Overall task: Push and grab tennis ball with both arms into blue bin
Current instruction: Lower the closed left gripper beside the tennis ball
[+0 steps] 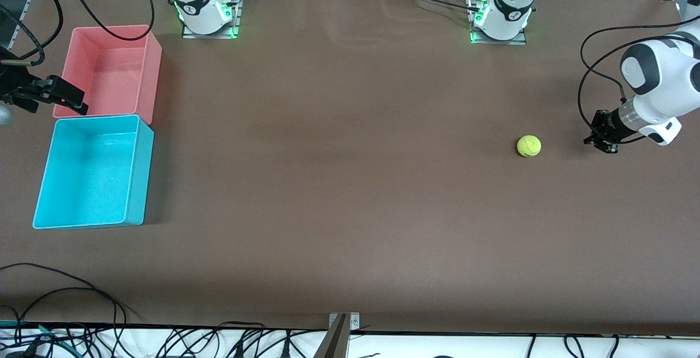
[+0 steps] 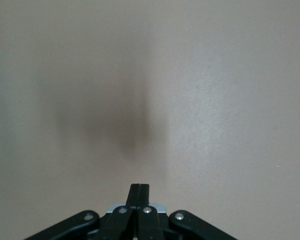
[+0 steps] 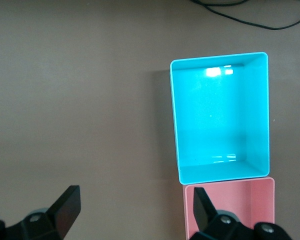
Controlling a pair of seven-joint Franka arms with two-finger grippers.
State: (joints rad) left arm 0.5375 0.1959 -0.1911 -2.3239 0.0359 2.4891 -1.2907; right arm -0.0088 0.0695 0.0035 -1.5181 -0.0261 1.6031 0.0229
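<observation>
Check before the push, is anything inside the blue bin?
Nothing: the blue bin shows only its bare floor, no part covered. The tennis ball lies on the table near the left gripper.

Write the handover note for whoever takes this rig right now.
Left gripper: shut, empty, low over the table beside the ball, not touching it.
Right gripper: open, empty, high over the table beside the bins.
Ball sits on the table at the left arm's end. Blue bin is empty, at the right arm's end, touching the pink bin and nearer the front camera.
Done: nothing.
Left: push the ball across, grab it, drop it in the blue bin.
</observation>
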